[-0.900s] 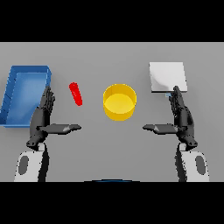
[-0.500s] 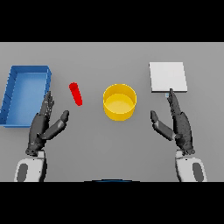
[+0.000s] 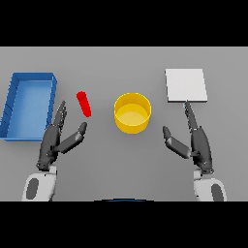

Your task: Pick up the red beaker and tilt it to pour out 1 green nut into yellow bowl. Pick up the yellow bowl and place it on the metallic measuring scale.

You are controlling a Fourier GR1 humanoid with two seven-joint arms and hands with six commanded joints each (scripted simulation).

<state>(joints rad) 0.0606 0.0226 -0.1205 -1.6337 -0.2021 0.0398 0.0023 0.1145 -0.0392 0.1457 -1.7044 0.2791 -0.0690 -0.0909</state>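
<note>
You see the red beaker [image 3: 84, 103], small and slim, between the blue tray [image 3: 11, 108] and the yellow bowl [image 3: 132, 113]. Your left hand [image 3: 54, 142] sits just below it, fingers spread, touching nothing. Your right hand [image 3: 195, 143] is spread too, below the scale [image 3: 186, 85].

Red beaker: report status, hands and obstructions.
Both hands open, left hand, right hand, holding nothing. Red beaker on table, untouched, just ahead of left hand. Nothing between them.

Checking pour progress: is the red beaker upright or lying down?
Upright. The red beaker stands on the table, untouched, beyond the open left robot hand.
</note>
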